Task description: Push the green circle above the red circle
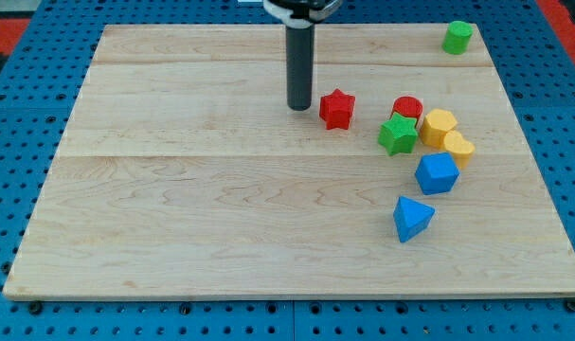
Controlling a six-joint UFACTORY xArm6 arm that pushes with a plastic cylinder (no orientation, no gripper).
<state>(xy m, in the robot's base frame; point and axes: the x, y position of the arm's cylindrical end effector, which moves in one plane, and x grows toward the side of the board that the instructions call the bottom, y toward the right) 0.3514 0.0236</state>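
A: Item one, tip [299, 107]: rod end resting on the board [221, 218], just left of the red star [336, 109], not touching it. No pincer fitted, so nothing to open, close or hold.

B: Task blocks?

A: Green circle [458, 37]: far top-right corner of the board, alone, well apart from everything. Red circle [407, 107]: right of centre, at the top of a cluster.

B: Step in hand?

A: By my reading, the approach; the green circle looks untouched. Next move calls for swinging the tip round to that block's right side, then pushing it leftward and slightly down until it sits above the red circle.

B: Other stock?

A: Green star [398, 134], touching the red circle from below. Two yellow blocks [439, 125] [458, 147] just right of the pair. Blue cube [436, 173] beneath them; blue wedge [411, 218] lower still.

B: Obstructions?

A: Red star sits between tip and cluster, so a direct sweep right would shove it. Space above the red circle appears free.
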